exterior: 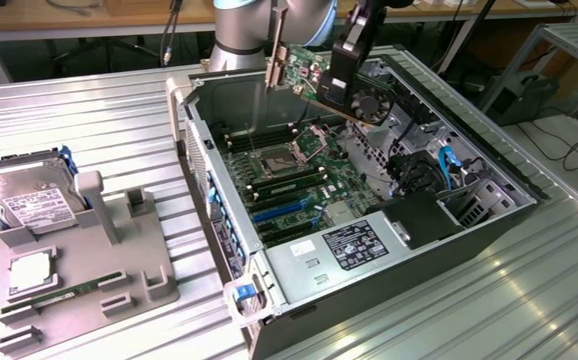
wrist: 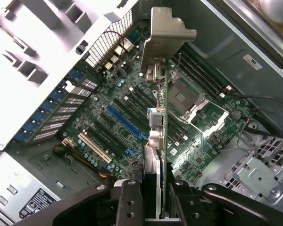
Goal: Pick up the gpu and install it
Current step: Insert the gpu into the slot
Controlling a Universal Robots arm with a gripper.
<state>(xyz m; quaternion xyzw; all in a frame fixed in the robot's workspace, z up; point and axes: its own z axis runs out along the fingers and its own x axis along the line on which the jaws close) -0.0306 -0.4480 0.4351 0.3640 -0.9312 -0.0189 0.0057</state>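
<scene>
The gpu [exterior: 314, 79] is a green card with a black round fan [exterior: 374, 103] and a silver end bracket [exterior: 274, 64]. It hangs tilted in the air over the far end of the open computer case [exterior: 193, 142]. My gripper [exterior: 341, 84] is shut on its upper edge. In the wrist view the gpu [wrist: 163, 117] is seen edge-on between my fingers [wrist: 130, 202], with its bracket [wrist: 169, 33] pointing away. Below it lies the motherboard [wrist: 104, 101] with its blue slots [wrist: 125, 123] and the CPU socket [wrist: 186, 96].
The case's tall walls, a silver-grey power supply [exterior: 354, 246] and drive cage cables [exterior: 449, 169] surround the board. In the exterior view's left, a grey holder [exterior: 118, 255] carries a hard drive [exterior: 28, 199], a CPU [exterior: 31, 271] and a RAM stick [exterior: 64, 292].
</scene>
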